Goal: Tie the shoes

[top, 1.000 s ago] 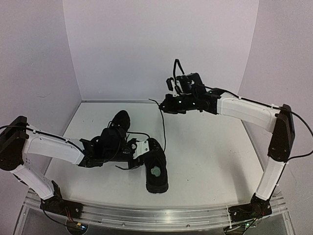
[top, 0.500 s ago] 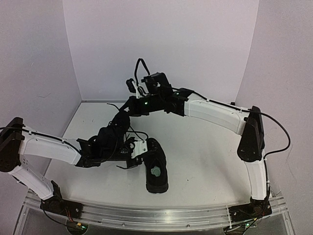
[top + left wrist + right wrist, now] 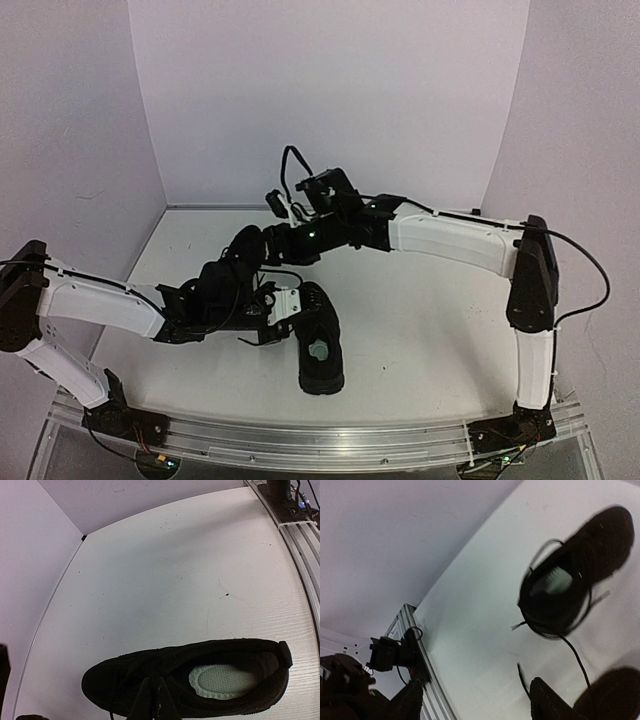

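Two black shoes lie on the white table. Like the far shoe, seen blurred in the right wrist view, the near shoe shows a pale insole. My left gripper [image 3: 297, 311] [image 3: 155, 696] is shut, its tips down on this shoe's lacing; I cannot see a lace between them. The far shoe [image 3: 247, 243] lies partly under my left wrist. My right gripper [image 3: 278, 244] [image 3: 476, 687] hovers at the far shoe's right side, open and empty. A loose lace [image 3: 576, 657] trails on the table near its right finger [image 3: 547, 700].
White walls close the table at the back and both sides. The metal rail [image 3: 320, 437] [image 3: 422, 655] with the arm bases runs along the near edge. My right arm [image 3: 450, 235] stretches across the back of the table.
My right arm swung left and down from the back right to the far shoe. Its jaws opened and the lace it held up is no longer in them. The left arm stayed put.
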Available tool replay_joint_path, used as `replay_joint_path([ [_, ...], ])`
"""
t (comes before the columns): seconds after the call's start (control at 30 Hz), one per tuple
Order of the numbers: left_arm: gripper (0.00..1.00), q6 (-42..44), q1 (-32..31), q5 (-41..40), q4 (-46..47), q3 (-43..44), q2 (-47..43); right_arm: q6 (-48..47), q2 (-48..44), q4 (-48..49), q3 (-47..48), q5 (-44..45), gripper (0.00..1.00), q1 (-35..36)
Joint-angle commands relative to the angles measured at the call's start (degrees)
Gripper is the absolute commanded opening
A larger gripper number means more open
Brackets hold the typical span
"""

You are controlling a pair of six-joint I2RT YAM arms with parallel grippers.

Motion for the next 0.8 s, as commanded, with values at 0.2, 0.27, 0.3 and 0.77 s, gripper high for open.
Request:
replay_joint_path([
  [0.2,0.00,0.7,-0.3,-1.0,2.0,-0.1,-0.6,-6.5,-26.1,0.6,-25.7,1.0,0.61,-3.3],
  [0.27,0.00,0.8,-0.3,-1.1,1.9,0.1,-0.3,-6.1,-27.6,1.8,-29.8,-0.4,0.53,-3.4],
  [0.3,0.00,0.9,-0.3,-1.2,1.8,0.3,-0.1,-5.5,-27.8,2.5,-31.0,-1.3,0.51,-3.4],
  [0.77,0.00,1.4,-0.2,-1.1,1.4,2.3,2.2,-4.0,-25.6,8.1,-38.8,-4.4,0.39,-2.0],
])
